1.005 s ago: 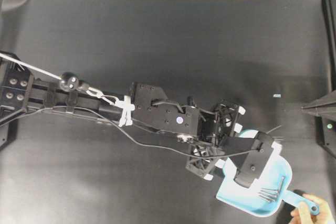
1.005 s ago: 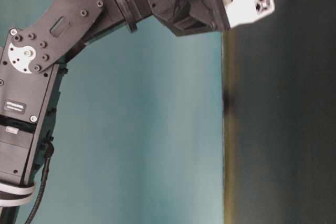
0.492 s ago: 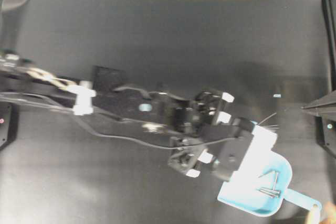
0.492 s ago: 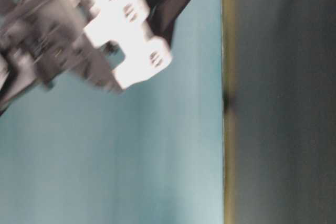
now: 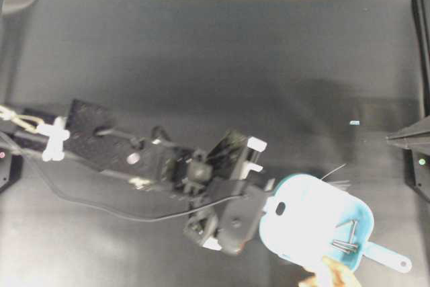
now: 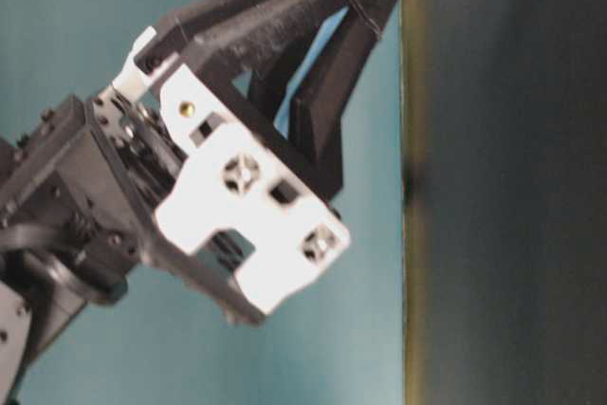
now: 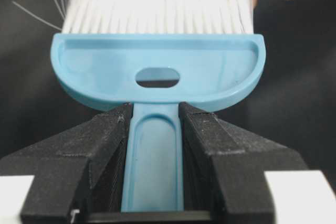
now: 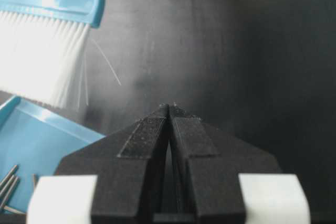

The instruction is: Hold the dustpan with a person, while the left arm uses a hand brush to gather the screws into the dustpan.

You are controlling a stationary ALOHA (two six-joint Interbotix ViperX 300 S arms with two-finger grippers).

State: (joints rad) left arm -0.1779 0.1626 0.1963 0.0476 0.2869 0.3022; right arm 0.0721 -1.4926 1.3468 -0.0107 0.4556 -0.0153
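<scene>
Left wrist view had the left gripper [image 7: 152, 182] clamped on the hand brush [image 7: 157, 72] handle, long axis straight out, bristles pointing away. Overhead, brush head sat over the dustpan's [image 5: 359, 216] open edge. Screws [image 5: 348, 236] lay further in, by the handle. Person's hand [image 5: 330, 275] was at the near rim. Right gripper [image 8: 169, 109] was closed, empty, parked off to the side.

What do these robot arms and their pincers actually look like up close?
The left arm is black, boxy segments bolted together, with a thin dark cable looping alongside and white ties near its base. Its left gripper has rough matte black wedge jaws on white blocks. The right gripper matches: black tapered jaws, white blocks.
</scene>
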